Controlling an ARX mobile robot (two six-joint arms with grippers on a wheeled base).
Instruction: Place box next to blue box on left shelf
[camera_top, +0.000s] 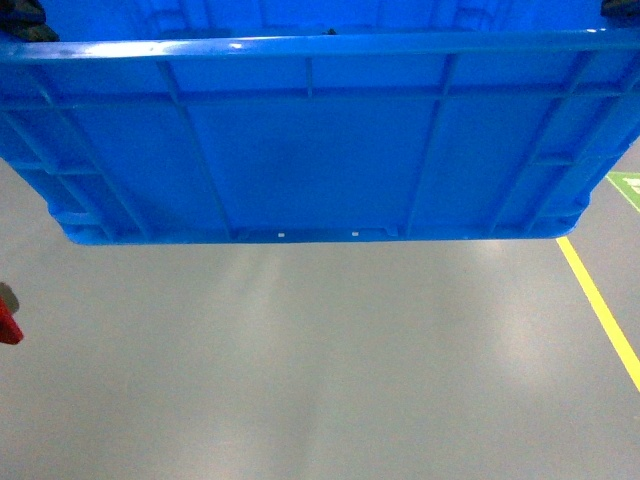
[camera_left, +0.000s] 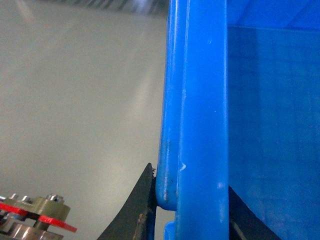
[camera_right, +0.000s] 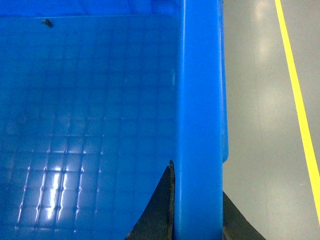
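Box (camera_top: 310, 150), a large bright blue rectangular plastic crate with ribbed side walls and a thick rolled rim, is held clear of the grey floor (camera_top: 300, 370), filling the upper half of the head view. Its near long wall faces the camera, with the underside edge visible and open air below it. No shelf appears in any view.

Left gripper (camera_left: 192, 210): black fingers (camera_left: 137, 210) straddle the crate's left rim, one outside the wall and one inside, clenched on the rim. A metal fitting with a red plate (camera_left: 42, 217) sits at the lower left of that view.

Right gripper (camera_right: 197, 215): black fingers (camera_right: 160, 210) likewise sit on either side of the right rim, clamped on it. The crate's interior floor shows a fine grid pattern with light glare; a small dark speck (camera_right: 47, 22) lies near the far wall.

A yellow floor line (camera_top: 600, 310) runs along the right, beyond the crate. A green floor marking (camera_top: 628, 188) shows at the right edge of the head view. A red object (camera_top: 8, 322) is partly visible at the left edge, low down; its identity cannot be determined.
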